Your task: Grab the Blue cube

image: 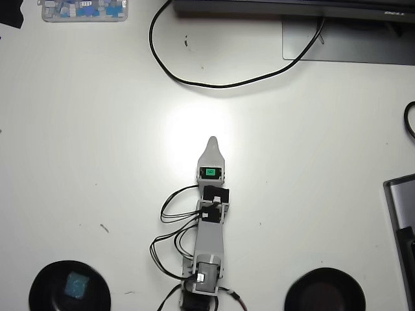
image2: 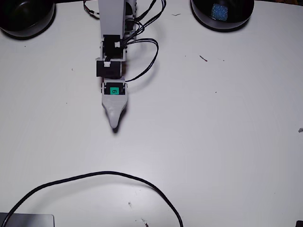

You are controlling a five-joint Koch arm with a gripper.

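Cube (image: 77,285) sits in a black bowl (image: 40,288), well apart from the gripper (image: 212,140); jaws overlap, so openness is unclear.

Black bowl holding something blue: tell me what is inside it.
The black bowl holds the Blue cube, lying on its floor, also seen in the fixed view. Its underside is hidden. The end effector is far away.

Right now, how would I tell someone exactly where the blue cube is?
In the overhead view, two black bowls flank the arm's base at the bottom edge. The left bowl holds the Blue cube, a small teal block; the right bowl looks empty.
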